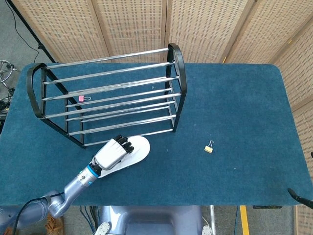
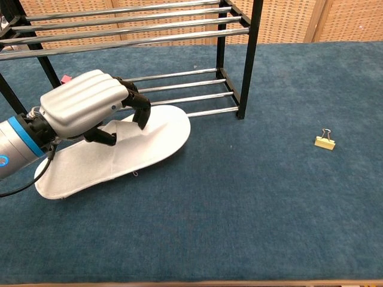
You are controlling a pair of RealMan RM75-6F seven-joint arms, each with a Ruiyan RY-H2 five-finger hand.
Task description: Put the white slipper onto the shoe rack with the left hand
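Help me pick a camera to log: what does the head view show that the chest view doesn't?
Only the head view shows the whole shoe rack, the table's full outline and the floor around it. Only the chest view shows the left hand's fingers curled on the white slipper's upper. Both show the hand holding the slipper, the rack's lower rails and the yellow binder clip.
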